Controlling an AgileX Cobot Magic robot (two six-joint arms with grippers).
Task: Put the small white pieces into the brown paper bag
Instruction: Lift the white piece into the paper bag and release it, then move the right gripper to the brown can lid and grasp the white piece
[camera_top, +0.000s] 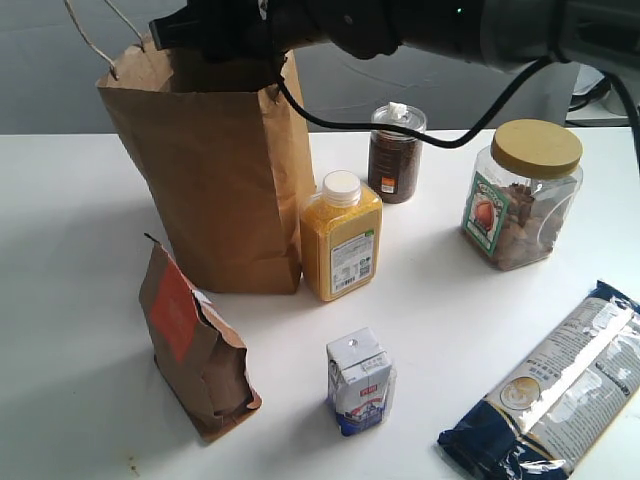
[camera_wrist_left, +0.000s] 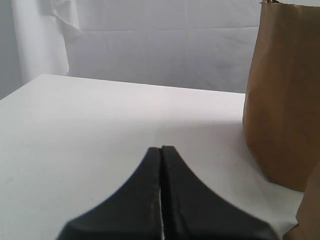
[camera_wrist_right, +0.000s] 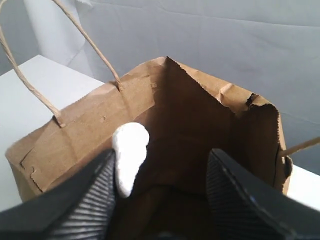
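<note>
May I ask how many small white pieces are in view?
2: white pieces, one on the dark jar's lid and one against a finger of the right hand, over the open brown paper bag. Others may lie hidden inside.

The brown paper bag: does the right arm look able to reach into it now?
Probably yes. The right gripper hangs open right over the brown paper bag's open mouth, a small white piece against one finger, and nothing covers the opening.

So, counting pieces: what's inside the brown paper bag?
The brown paper bag shows bare inner walls. A small white piece sits against one finger of the open right gripper at its mouth. The gripper hides the bottom.
</note>
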